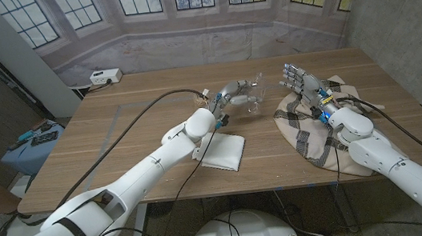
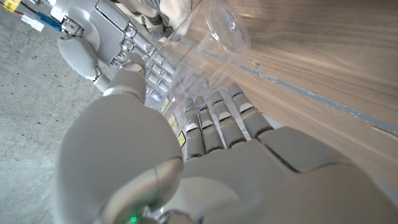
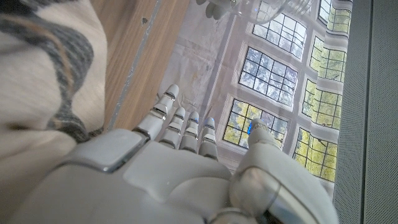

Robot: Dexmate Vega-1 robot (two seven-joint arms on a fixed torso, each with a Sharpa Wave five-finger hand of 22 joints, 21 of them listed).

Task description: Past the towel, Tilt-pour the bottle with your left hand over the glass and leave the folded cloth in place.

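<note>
Wooden tabletop (image 1: 140,135) under a painted window backdrop is your workspace. Your left hand (image 1: 228,96) has its fingers (image 2: 214,121) wrapped around the clear bottle (image 1: 246,89), which lies tipped well over. That lean looks right for a pour: in the head view, though, the clear edges around the bottle's mouth blur together, so I cannot tell whether there is a glass rim under it or touching it.

On the near side of your left wrist, the folded cloth (image 1: 225,151) lies white and square on the wood, apart from the hand, so it is not in your way. Your right hand (image 1: 303,81) hovers with fingers spread, holding nothing, above the checked towel (image 1: 309,126), close beside the bottle; keep it clear.
</note>
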